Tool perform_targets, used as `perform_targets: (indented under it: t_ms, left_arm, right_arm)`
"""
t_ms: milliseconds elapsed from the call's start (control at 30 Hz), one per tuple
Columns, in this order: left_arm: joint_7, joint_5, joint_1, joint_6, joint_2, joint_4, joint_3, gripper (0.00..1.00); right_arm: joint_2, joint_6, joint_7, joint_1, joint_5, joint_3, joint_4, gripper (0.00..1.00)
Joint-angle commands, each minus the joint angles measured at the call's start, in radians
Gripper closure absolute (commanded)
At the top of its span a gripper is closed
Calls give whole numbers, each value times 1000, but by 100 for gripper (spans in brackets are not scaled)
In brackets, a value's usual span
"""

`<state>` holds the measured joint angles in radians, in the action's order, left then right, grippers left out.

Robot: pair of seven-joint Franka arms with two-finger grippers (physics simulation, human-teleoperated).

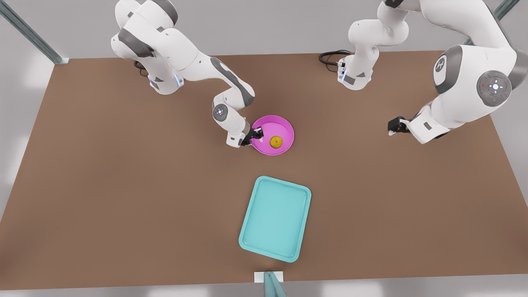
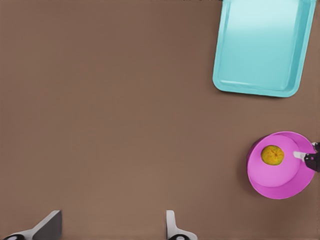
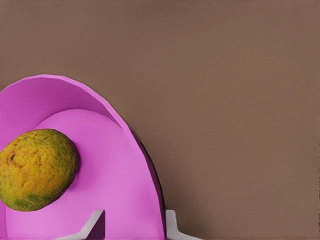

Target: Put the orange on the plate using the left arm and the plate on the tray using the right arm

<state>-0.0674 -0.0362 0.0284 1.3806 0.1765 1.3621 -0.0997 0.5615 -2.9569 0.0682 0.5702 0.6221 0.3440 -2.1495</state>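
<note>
Astride the rim of the plate (image 1: 284,128) on the front view's left side, the right gripper (image 1: 256,134) has one finger inside the dish and one outside. Inside sits the orange (image 1: 276,142) — resting on the plate's floor. Nearer the camera lies the tray (image 1: 275,218), apart from the plate. Well off toward the front view's right, the left gripper (image 1: 391,126) waits above the table (image 1: 123,185) — fingers (image 2: 47,227) spread

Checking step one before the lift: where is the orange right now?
In the front view the orange lies inside the plate, mid-table, beyond the tray.
</note>
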Motion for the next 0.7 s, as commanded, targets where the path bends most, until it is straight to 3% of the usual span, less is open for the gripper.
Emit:
perform_targets:
  t_ms: [0, 400, 667]
  left_arm:
    - [-3, -50, -1, -29, 3, -5, 2, 0]
    - [-11, -11, -10, -31, -3, -6, 6, 0]
    - [3, -11, -8, -32, 3, -5, 6, 0]
  right_arm:
    - [-2, 6, 16, -1, -1, 0, 0, 49]
    - [-11, 9, 33, -3, -1, 1, 11, 79]
    - [-29, 13, 24, -13, 1, 1, 50, 79]
